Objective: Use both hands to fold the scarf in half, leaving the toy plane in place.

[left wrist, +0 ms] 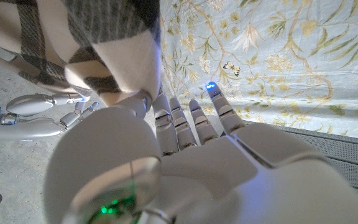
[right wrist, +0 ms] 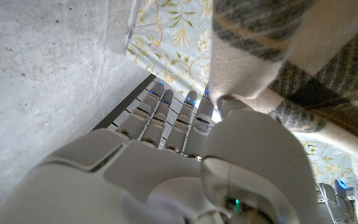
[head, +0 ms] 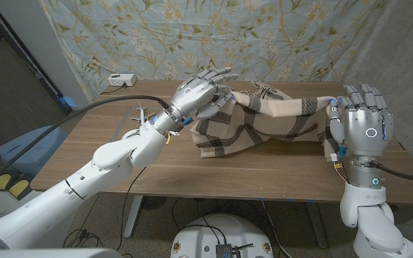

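One wooden bench [head: 278, 166] carries the scene, with two robot hands raised over it. Nearest, at the right edge, the right robot hand [head: 363, 122] stands upright with its back to the camera, grasping one end of the scarf [head: 264, 122] between thumb and fingers; the right wrist view shows the cloth pinched at the thumb [right wrist: 232, 106]. One scarf is present, cream with dark plaid stripes: it stretches leftward from that hand, sags in a bunched fold onto the middle of the bench, and rises again at its far left corner. There the left robot hand [head: 205, 89] grasps the cloth, its fingers [left wrist: 185, 121] extended; the left wrist view shows the fabric clamped at the thumb. Left of the scarf, partly hidden by the left forearm, lies one small toy plane [head: 142, 115], clear of the cloth. At the far left corner of the bench sits one white box [head: 121, 79]. One floral curtain [head: 192, 36] hangs behind.
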Available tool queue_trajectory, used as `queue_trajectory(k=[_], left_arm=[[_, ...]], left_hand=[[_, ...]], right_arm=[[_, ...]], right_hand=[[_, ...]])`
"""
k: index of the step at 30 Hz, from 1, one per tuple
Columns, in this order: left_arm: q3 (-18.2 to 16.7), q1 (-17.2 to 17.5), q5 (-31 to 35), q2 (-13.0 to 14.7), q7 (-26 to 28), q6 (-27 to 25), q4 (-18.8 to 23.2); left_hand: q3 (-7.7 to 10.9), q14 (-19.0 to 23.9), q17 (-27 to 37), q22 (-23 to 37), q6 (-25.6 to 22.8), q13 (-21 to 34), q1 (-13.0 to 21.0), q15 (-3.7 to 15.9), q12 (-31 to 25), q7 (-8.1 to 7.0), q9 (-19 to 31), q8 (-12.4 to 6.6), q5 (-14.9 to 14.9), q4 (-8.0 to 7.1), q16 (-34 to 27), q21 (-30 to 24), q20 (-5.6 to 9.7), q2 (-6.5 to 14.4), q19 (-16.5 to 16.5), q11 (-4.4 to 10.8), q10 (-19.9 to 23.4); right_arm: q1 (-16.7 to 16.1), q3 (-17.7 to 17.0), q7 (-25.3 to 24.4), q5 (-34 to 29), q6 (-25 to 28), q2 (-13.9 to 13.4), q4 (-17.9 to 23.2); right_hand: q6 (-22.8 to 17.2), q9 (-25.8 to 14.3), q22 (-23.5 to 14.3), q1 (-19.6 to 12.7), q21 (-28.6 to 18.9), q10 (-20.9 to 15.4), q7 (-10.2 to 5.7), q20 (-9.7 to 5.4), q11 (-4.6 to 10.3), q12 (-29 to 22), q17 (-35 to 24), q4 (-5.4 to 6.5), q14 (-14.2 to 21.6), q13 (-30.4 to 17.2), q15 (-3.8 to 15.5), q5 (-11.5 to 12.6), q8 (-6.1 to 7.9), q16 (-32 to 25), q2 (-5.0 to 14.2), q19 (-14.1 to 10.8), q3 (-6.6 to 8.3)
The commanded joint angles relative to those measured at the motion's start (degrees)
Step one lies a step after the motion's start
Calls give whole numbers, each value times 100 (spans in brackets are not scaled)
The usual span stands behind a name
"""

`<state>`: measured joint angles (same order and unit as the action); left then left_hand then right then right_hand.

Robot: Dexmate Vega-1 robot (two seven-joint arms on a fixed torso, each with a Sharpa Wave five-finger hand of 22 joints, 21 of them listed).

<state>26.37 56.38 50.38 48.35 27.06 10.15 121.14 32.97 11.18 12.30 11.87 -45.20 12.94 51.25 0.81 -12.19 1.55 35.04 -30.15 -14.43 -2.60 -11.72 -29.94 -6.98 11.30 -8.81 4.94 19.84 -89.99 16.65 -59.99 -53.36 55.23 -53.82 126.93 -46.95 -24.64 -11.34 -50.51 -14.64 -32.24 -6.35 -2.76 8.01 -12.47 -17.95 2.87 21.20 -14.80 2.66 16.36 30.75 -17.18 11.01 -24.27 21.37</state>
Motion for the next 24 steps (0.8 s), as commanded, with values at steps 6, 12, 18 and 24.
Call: queue_trajectory(k=[6,12,18,24], left_arm=[[-481,-75,-243,-123,4,222,307],[-675,-23,-679,-148,-77,448,371],[-852,137,-581,-159,71,653,557],[-1057,143,-809,-253,57,840,660]], left_hand=[[31,28,24,19,71,42,-64,25,-42,0,187,-187,-44,-100,-51,-72,10,-8,-38,36,18],[55,29,31,25,134,64,-79,13,-48,1,319,-294,-46,-150,-54,-94,13,-6,-35,34,25],[81,38,36,30,159,84,-90,21,-62,-5,444,-411,-47,-191,-60,-127,26,-8,-56,38,50],[96,44,39,33,189,97,-98,29,-73,-4,522,-480,-45,-215,-63,-148,37,-13,-67,51,75]], right_arm=[[823,-9,93,-893,-743,220,-282],[1119,-15,-30,-1086,-989,321,-398],[1290,-56,-166,-1291,-1114,413,-432],[1605,-80,-58,-1475,-1249,434,-457]], right_hand=[[53,-106,-33,32,-49,3,-28,-369,57,-8,-32,54,74,-38,988,71,133,-4,-31,-56,10],[72,-153,-35,32,-61,1,-32,-383,65,-12,-46,70,97,-52,994,85,179,-7,-32,-69,12],[92,-220,-37,34,-77,-13,-75,-391,90,-22,-64,92,126,-73,998,104,251,-7,-42,-82,11],[97,-277,-38,29,-89,-11,-89,-409,122,-25,-78,105,149,-90,1003,120,317,-4,-49,-89,13]])
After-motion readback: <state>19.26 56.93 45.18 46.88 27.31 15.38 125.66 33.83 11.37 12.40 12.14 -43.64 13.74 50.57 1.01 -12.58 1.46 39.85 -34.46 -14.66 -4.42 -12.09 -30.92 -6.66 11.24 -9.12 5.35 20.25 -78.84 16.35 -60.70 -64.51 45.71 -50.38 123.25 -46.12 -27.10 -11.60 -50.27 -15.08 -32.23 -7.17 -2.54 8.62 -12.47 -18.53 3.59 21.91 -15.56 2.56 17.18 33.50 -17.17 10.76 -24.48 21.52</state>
